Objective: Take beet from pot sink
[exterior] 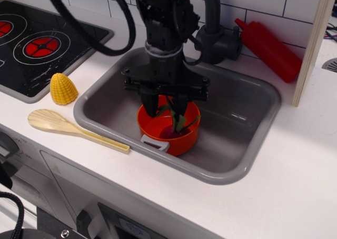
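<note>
The orange-red pot (181,140) stands in the grey sink (231,171), left of its middle, one grey handle toward me. The beet (179,122) lies inside it: dark green leaves stick up and a bit of magenta bulb shows at the bottom. My black gripper (165,110) reaches down into the pot from above. Its two fingers (151,105) have drawn in against the bunch of leaves and pinch it. The gripper hides the pot's back rim and much of the beet.
A yellow corn cob (63,89) and a wooden spoon (68,127) lie on the white counter left of the sink. The black stovetop (37,44) is far left. A grey tap (213,36) and a red bottle (269,50) stand behind the sink; a wooden post (316,44) stands at right.
</note>
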`<action>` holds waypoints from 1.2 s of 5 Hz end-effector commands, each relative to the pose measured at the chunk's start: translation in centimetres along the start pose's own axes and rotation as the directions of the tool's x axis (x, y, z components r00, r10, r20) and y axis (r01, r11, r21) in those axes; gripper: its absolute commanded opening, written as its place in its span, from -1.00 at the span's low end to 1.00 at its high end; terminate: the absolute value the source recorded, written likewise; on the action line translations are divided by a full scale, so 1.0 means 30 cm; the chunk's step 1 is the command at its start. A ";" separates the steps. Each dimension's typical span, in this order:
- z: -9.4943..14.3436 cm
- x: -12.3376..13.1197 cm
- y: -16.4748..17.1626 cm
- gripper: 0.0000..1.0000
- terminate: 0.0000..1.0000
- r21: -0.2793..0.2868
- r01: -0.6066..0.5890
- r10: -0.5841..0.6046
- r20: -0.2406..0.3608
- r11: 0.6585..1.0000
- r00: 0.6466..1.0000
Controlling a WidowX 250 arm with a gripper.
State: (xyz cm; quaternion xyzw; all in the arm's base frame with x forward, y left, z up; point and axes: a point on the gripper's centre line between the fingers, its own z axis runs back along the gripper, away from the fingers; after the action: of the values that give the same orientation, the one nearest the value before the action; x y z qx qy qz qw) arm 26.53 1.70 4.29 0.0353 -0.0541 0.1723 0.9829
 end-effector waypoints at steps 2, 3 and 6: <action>0.135 0.089 -0.006 -1.00 -1.00 -0.058 -0.101 0.104 0.043 0.993 0.994; 0.248 0.092 -0.024 -1.00 -1.00 -0.141 -0.142 0.147 0.028 0.980 0.989; 0.226 -0.032 -0.190 -1.00 -1.00 -0.128 -0.068 0.051 -0.133 0.989 0.990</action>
State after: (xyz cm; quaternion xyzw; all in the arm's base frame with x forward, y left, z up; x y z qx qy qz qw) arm 26.28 -4.81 9.49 -0.0356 0.0158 0.2004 0.9789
